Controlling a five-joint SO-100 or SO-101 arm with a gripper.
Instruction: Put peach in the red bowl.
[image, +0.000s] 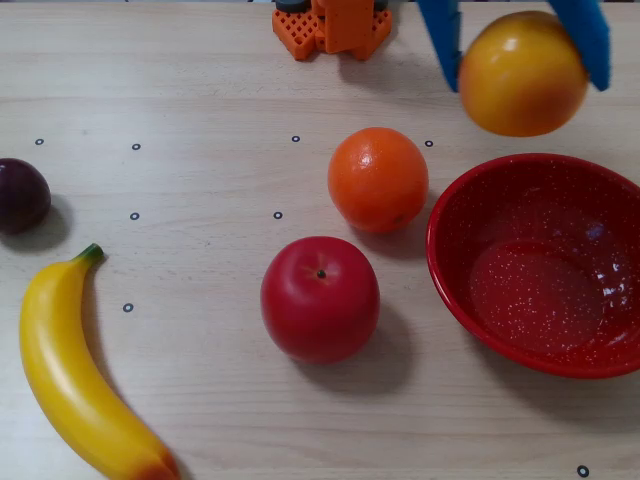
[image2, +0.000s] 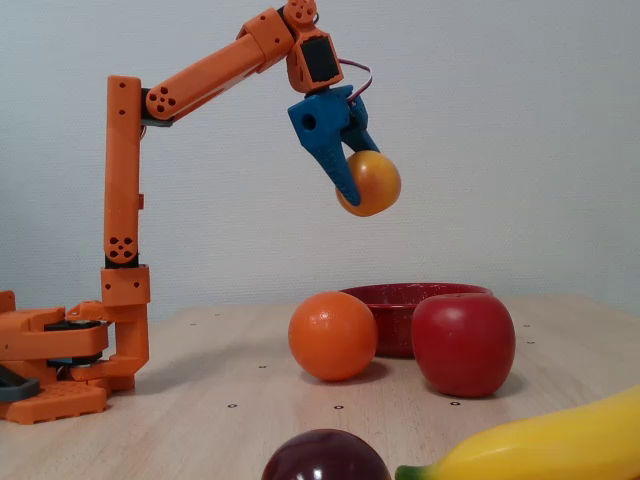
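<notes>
The golden peach (image: 522, 73) hangs in the air, held between the blue fingers of my gripper (image: 520, 60), which is shut on it. In a fixed view from above it sits just past the far rim of the red bowl (image: 540, 200). In a fixed view from the side the peach (image2: 369, 183) and my gripper (image2: 360, 190) hang high above the red bowl (image2: 400, 297), which shows behind the fruit on the table.
An orange (image: 378, 179) and a red apple (image: 320, 298) lie left of the bowl. A banana (image: 70, 380) and a dark plum (image: 22, 195) lie at the left. The arm's orange base (image: 333, 25) stands at the far edge.
</notes>
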